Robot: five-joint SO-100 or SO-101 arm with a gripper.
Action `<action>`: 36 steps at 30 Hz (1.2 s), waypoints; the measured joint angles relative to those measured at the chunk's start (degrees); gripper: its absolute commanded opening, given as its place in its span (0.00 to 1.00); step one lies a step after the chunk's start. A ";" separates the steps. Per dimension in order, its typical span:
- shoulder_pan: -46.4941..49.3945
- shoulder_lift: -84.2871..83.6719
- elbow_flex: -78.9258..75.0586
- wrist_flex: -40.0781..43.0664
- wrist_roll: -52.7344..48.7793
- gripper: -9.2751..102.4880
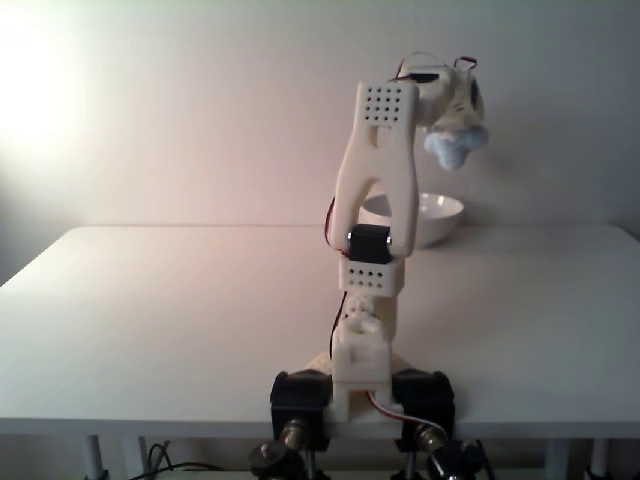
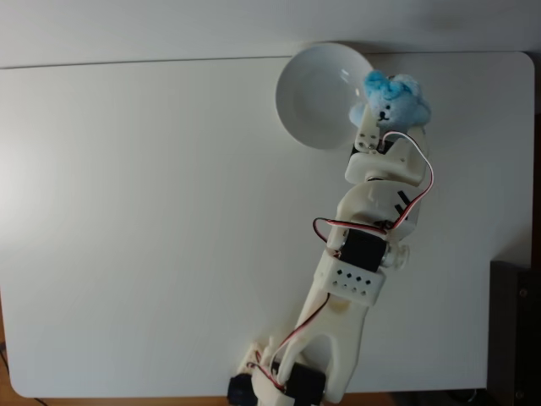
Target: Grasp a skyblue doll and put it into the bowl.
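1. The white arm (image 1: 375,200) rises from its base at the near edge of the table (image 1: 150,320) and reaches toward the far side, with red and white wires looping along its joints.
2. The gripper (image 2: 380,114) is closed on the skyblue doll (image 2: 390,100), holding it up in the air; in a fixed view from the front the doll (image 1: 455,145) hangs well above the tabletop.
3. Seen from above, the doll is a fuzzy pale-blue plush with a small face of dark dots, and it overlaps the right rim of the bowl (image 2: 313,93).
4. In a fixed view from the front the bowl (image 1: 440,215) sits on the table behind the arm, partly hidden by it, and the doll is above it and slightly to the right, not touching it.
5. The bowl is glossy white and stands near the far edge of the table.
6. A dark object (image 2: 516,330) shows at the right edge of the view from above, beside the table.
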 measured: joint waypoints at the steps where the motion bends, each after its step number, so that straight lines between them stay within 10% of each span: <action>1: -0.44 -0.88 0.00 -1.23 0.00 0.08; 36: -7.12 -20.65 0.00 -31.64 0.00 0.10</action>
